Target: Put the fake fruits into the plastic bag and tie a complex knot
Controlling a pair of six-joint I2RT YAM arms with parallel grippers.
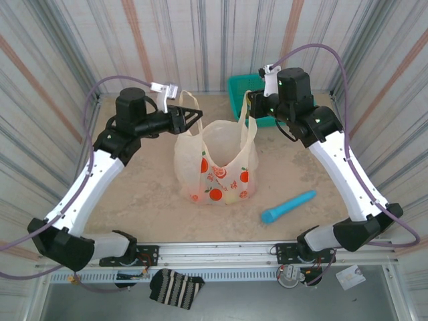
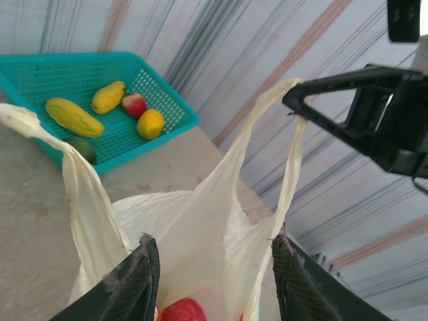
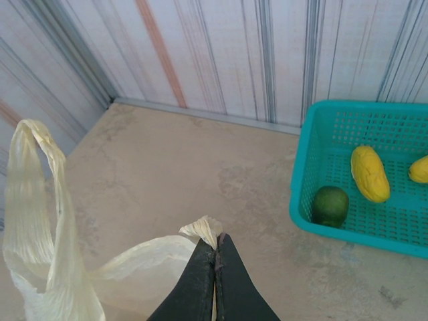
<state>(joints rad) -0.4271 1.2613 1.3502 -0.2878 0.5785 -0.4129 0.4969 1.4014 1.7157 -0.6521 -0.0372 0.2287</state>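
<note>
The plastic bag (image 1: pixel 212 142) stands open in the middle of the table, its print of red-orange slices facing the near edge. My right gripper (image 1: pixel 249 107) is shut on its right handle (image 3: pixel 208 231), holding that loop up. My left gripper (image 2: pixel 215 271) is open at the bag's left rim, its fingers (image 2: pixel 142 277) standing apart over the mouth. The left handle (image 2: pixel 80 187) hangs loose beside them. A red fake fruit (image 2: pixel 182 311) lies inside the bag. More fake fruits lie in the teal basket (image 2: pixel 40 73): two yellow ones (image 2: pixel 72 117), a red apple (image 2: pixel 134 105), an orange one (image 2: pixel 150 124) and a green one (image 3: pixel 331 206).
The teal basket (image 1: pixel 239 90) sits at the back wall, just behind my right gripper. A blue stick (image 1: pixel 287 206) lies on the table near the front right. A striped cloth (image 1: pixel 175 287) hangs below the front rail. Striped walls close in the sides and back.
</note>
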